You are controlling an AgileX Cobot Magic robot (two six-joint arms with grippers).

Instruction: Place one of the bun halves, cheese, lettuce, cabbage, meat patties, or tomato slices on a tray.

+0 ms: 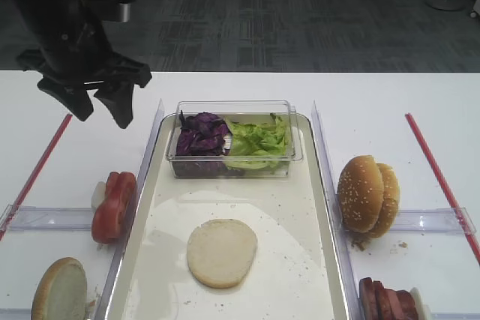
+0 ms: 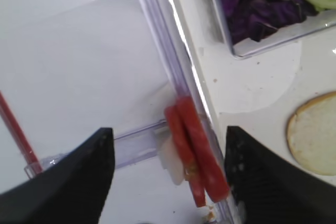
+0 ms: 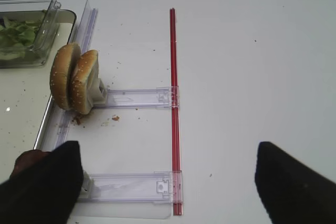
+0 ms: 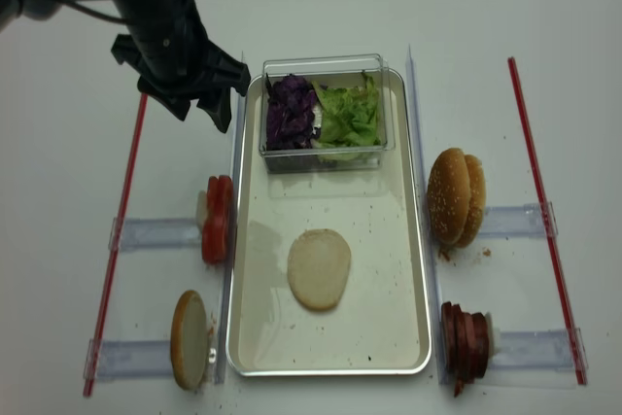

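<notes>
Two red strips [image 4: 119, 237] bound the white table [image 1: 420, 95], one at each side. Just inside the left one, a bun half [image 4: 190, 339] stands on edge in a clear plastic holder [image 4: 126, 357] near the front, and behind it the tomato slices [image 1: 114, 205] stand on edge against the tray's left rim. Farther back hangs the left gripper [image 1: 105, 104], its dark fingers [image 2: 63, 177] spread apart with nothing between them, well clear of the table. The tray [image 1: 311, 207] fills the middle: a pale flat bun half [image 1: 221, 252] lies cut face up on its near part, apart from everything else, and a clear plastic tub [image 1: 234, 108] sits at its far end holding the purple cabbage [image 1: 201, 135] on the left and the green lettuce [image 1: 259, 140] on the right. Past the tray's right rim, two sesame-seeded bun halves [image 1: 367, 194] stand together on edge, and the meat patties [image 4: 466, 342] stand in a row nearer the front. The right gripper [image 3: 168, 182] shows only in its own wrist view, fingers wide apart and empty over the table.
</notes>
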